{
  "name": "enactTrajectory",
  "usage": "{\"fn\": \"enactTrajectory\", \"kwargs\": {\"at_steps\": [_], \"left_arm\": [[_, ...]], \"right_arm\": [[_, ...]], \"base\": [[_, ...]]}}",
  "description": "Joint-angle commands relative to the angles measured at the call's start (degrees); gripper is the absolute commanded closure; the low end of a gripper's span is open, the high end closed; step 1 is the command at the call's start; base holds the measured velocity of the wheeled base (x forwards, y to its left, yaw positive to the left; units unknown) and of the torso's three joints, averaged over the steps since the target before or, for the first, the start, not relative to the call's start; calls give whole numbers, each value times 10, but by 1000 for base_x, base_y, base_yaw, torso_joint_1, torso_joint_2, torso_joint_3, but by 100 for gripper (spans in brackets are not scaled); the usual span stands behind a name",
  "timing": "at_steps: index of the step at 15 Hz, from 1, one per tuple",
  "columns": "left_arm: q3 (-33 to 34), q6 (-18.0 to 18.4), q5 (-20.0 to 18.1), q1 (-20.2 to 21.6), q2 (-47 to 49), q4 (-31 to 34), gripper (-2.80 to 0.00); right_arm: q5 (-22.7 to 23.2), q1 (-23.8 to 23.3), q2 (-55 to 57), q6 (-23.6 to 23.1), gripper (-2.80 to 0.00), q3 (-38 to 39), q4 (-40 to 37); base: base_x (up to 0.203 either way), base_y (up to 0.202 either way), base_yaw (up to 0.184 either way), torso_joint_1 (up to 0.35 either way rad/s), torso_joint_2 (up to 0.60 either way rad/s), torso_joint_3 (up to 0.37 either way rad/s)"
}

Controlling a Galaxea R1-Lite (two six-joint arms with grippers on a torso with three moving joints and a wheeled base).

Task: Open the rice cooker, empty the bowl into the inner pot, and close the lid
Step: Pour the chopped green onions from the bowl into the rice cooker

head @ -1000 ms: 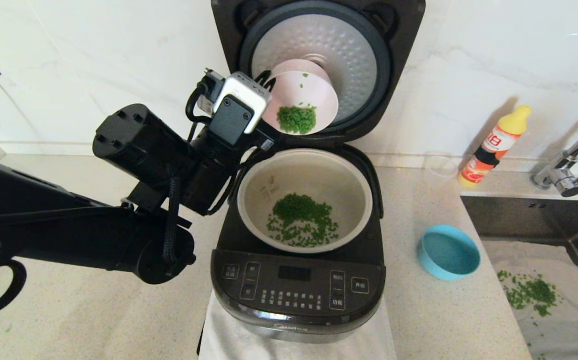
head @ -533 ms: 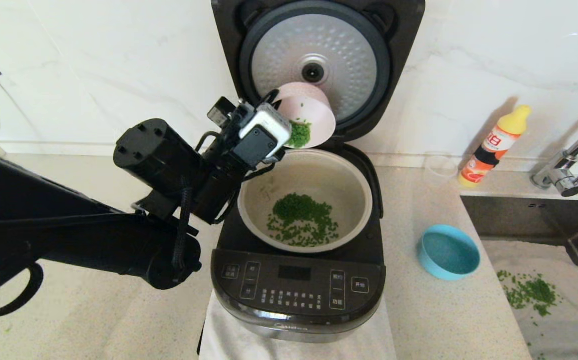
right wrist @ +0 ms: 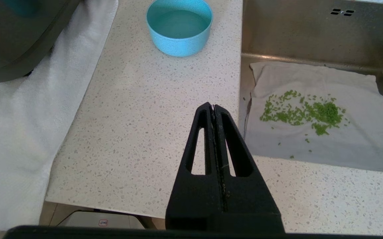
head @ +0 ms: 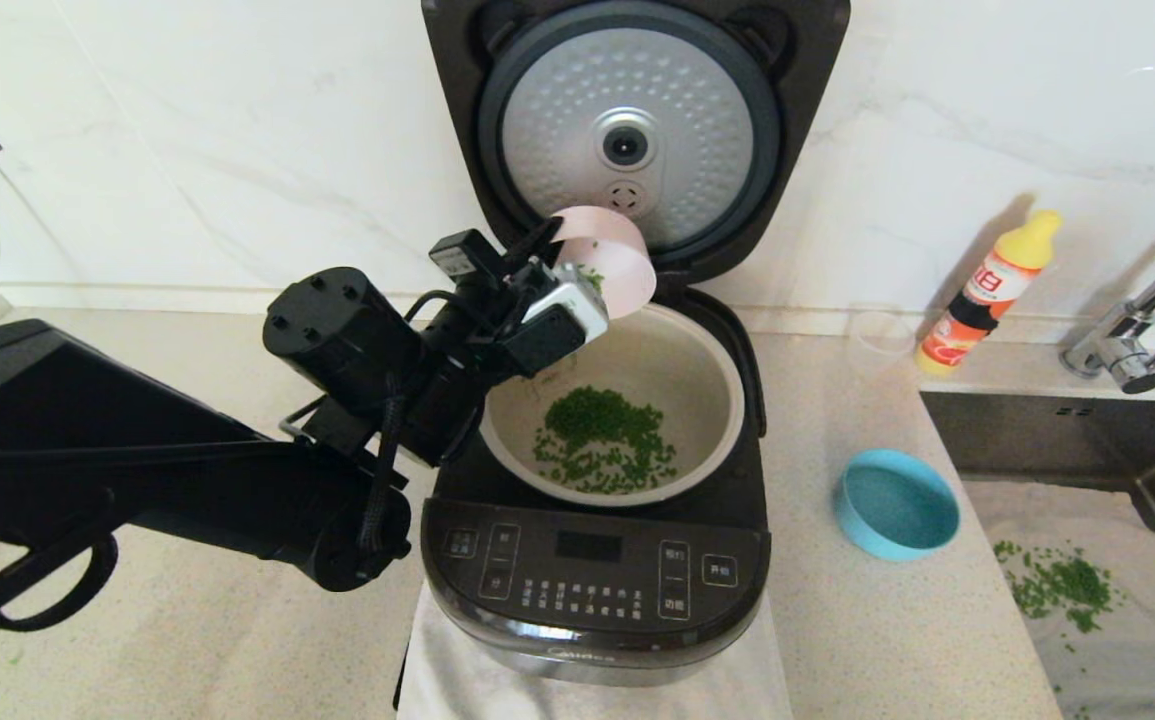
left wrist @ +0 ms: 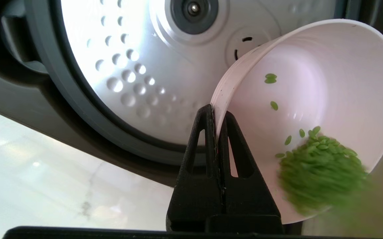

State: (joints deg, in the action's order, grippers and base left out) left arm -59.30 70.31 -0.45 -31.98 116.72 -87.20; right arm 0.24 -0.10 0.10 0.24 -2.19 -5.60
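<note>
**Pouring the green bits into the pot**

Tipping is the step in hand. The left gripper (left wrist: pixel 216 114) pinches the rim of the pink bowl (head: pixel 609 255) with its two fingers pressed tight on the thin wall. The bowl hangs over the back edge of the inner pot (head: pixel 697 345), tilted far over to one side. In the left wrist view the green bits (left wrist: pixel 320 166) are sliding in a blurry heap toward the low lip of the bowl, and a few stick higher up on the wall. It is hard to see if any are falling out right now, but it looks like they are about to.

The rice cooker (head: pixel 592 590) sits in the middle of the counter on a white cloth. Its lid (head: pixel 632 130) stands wide open behind the bowl, silver side facing out. A pile of green bits already lies in the pot.

The right gripper (right wrist: pixel 214 108) is parked low beside the counter, fingers shut on nothing, near the blue bowl (head: pixel 895 502) and the sink (head: pixel 1037 425).

Next, the bowl likely needs to tip a bit more, staying over the pot so nothing spills on the rim. The stuck bits may need a small shake. After that the bowl must be put down and the lid pushed shut.
</note>
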Motion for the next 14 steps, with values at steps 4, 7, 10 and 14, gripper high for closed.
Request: {"fn": "enactTrajectory", "kwargs": {"at_steps": [4,7,10,14], "left_arm": [[-6,42,0,-1,3,-5,0],[-6,42,-5,-1,1,-5,0],[-11,65,-5,-3,-10,-5,0],[-53,68,-3,-4,-16,-5,0]], "right_arm": [[0,0,0,0,0,0,0],[0,0,0,0,0,0,0],[0,0,0,0,0,0,0],[0,0,0,0,0,0,0]], "base": [[0,0,0,0,0,0],[0,0,0,0,0,0],[0,0,0,0,0,0],[0,0,0,0,0,0]]}}
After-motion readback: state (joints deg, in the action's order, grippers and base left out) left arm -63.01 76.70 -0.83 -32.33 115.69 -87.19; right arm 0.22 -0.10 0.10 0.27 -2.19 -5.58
